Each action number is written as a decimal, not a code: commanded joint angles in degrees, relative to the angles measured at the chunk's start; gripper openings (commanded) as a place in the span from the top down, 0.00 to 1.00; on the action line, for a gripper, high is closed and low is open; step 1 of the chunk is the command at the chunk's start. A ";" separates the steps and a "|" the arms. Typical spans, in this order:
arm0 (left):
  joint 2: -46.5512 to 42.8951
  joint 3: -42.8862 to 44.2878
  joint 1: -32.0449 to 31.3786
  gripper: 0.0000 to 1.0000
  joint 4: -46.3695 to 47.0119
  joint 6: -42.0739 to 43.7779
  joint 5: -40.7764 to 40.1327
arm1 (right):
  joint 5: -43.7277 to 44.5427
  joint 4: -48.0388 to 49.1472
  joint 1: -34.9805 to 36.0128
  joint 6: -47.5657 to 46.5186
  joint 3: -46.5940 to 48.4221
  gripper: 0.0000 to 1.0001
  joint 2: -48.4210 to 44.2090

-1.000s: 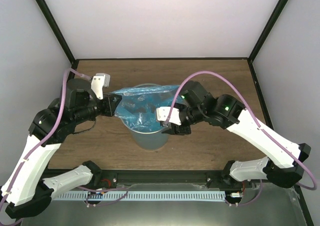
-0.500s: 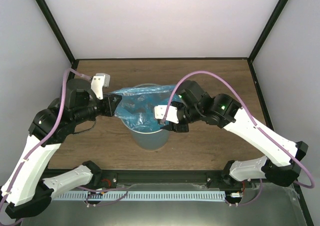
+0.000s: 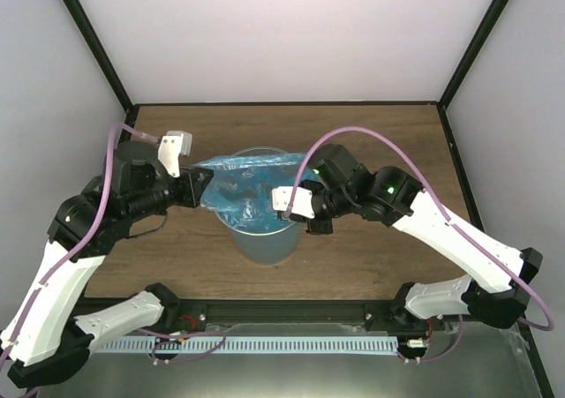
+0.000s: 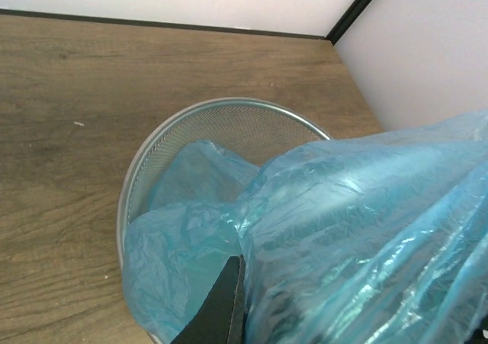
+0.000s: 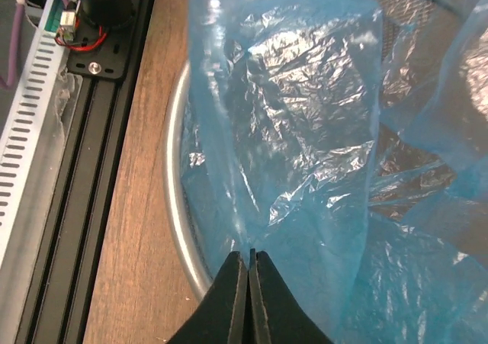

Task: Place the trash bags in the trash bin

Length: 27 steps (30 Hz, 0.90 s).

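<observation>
The round grey trash bin (image 3: 265,244) stands mid-table; its mesh wall (image 4: 252,126) and rim (image 5: 174,207) show in the wrist views. A light-blue trash bag (image 3: 252,182) is stretched over its mouth and hangs partly inside. My left gripper (image 3: 207,187) is at the bin's left rim, shut on the trash bag (image 4: 343,229); one black finger (image 4: 226,306) shows, the other is hidden under the film. My right gripper (image 3: 298,214) is at the bin's near-right rim. Its fingertips (image 5: 250,254) are shut together, pinching the edge of the trash bag (image 5: 305,130).
A black rail and a white slotted cable duct (image 5: 34,153) run along the table's near edge, close to the bin. Black frame posts (image 3: 97,54) and white walls enclose the table on the left, the back and the right.
The right gripper was already at the bin's near-right rim and has closed from open onto the bag's film. The left gripper still holds the bag and has barely moved.
</observation>
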 commanded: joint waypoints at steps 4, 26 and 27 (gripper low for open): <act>-1.32 -2.76 0.22 0.96 -6.84 -0.68 0.15 | -7.21 -4.04 0.47 0.47 1.66 0.99 -5.37; -11.83 -26.80 0.22 0.95 -1.89 -8.72 -1.94 | -7.38 9.79 0.64 4.08 -25.83 0.99 -15.02; -11.68 -28.08 0.22 0.93 -1.06 -8.86 -2.53 | -7.41 11.32 0.64 4.95 -26.93 0.99 -15.55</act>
